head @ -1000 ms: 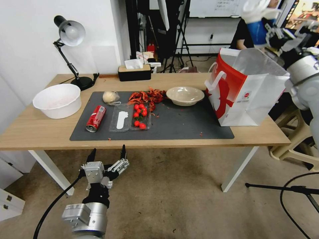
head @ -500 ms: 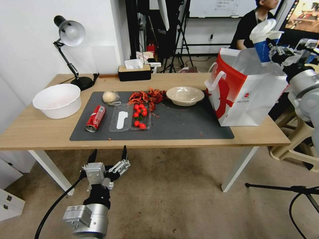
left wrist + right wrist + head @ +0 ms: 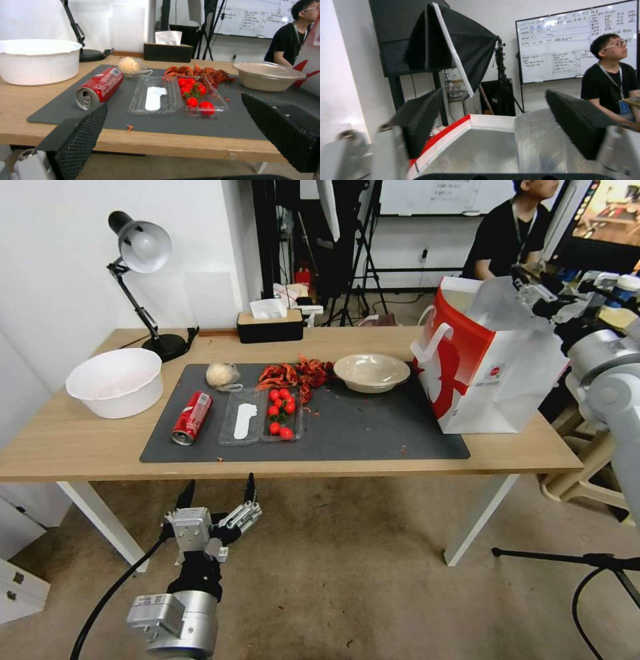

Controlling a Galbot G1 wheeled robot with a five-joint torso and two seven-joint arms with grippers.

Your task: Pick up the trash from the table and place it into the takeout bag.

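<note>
**Right gripper over the takeout bag, trash spread across the table**

A white plastic basin (image 3: pixel 115 381) sits at the far left of the long light-wood table (image 3: pixel 80 447). On the dark grey mat (image 3: pixel 373 437), going right: a red soda can (image 3: pixel 193 418) lying on its side, a pale plastic-wrapped lump (image 3: pixel 222 375) farther back, a clear plastic clamshell tray (image 3: pixel 261 423) holding cherry tomatoes (image 3: pixel 281 412), a pile of red crayfish shells (image 3: pixel 297 373) beyond it, and a beige shallow bowl (image 3: pixel 371 372). At the right end stands the large white paper takeout bag with red side panels (image 3: pixel 490 363), upright, its mouth open and its inside lined with silver foil.

The left gripper (image 3: pixel 215 497) hangs below the near table edge, in front of the can, fingers spread apart and empty. The right gripper (image 3: pixel 493 120) is just above the bag's open mouth at its right rim, jaws apart, nothing between them.
</note>
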